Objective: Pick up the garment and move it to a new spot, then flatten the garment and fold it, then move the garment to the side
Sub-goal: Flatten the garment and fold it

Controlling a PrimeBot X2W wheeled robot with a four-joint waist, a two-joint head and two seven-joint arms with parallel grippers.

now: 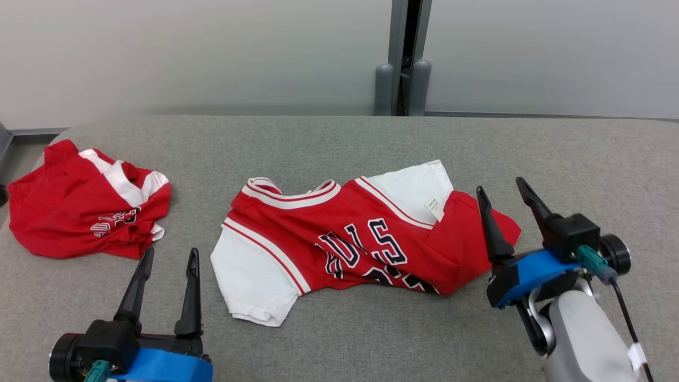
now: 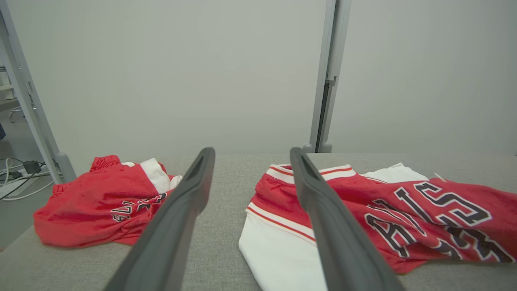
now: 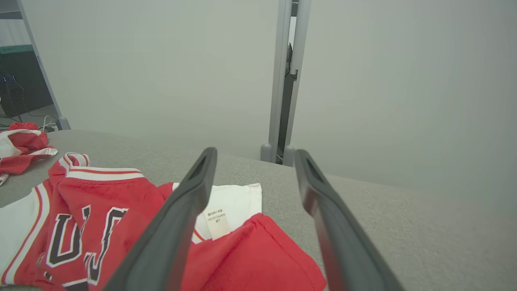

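Note:
A red and white jersey, the garment (image 1: 350,233) (image 2: 383,210) (image 3: 101,218), lies crumpled in the middle of the grey padded table (image 1: 339,143), its white sleeve toward the front left and dark lettering across it. My left gripper (image 1: 171,254) (image 2: 250,155) stands open near the front left, short of the white sleeve, holding nothing. My right gripper (image 1: 501,192) (image 3: 254,155) is open above the garment's right end, its left finger over the red cloth, nothing between the fingers.
A second red and white garment (image 1: 87,204) (image 2: 101,202) (image 3: 22,147) lies bunched at the table's left edge. A grey wall and a vertical post (image 1: 403,58) stand behind the table. Bare grey surface extends to the right and back.

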